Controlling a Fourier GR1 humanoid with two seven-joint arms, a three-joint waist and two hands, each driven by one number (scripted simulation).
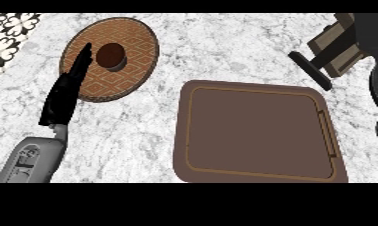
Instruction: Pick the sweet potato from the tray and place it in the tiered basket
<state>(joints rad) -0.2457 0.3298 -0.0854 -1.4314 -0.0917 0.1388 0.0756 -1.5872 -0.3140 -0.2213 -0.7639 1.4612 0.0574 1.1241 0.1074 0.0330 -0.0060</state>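
A dark brown sweet potato (pixel 111 55) lies on the round woven tray at the upper left of the counter. My left hand (pixel 68 90) is stretched out over the tray's left rim. Its fingers are straight, pointing away from me, and they pass just left of the sweet potato without curling round it. The brown rectangular cutting board sits at the centre right with nothing on it. My right hand shows nowhere.
A dark and tan object (pixel 336 50) juts in at the upper right edge, just beyond the cutting board's far right corner. White marble counter (pixel 148 135) lies between tray and cutting board. A patterned wall strip (pixel 13 30) shows at the far left.
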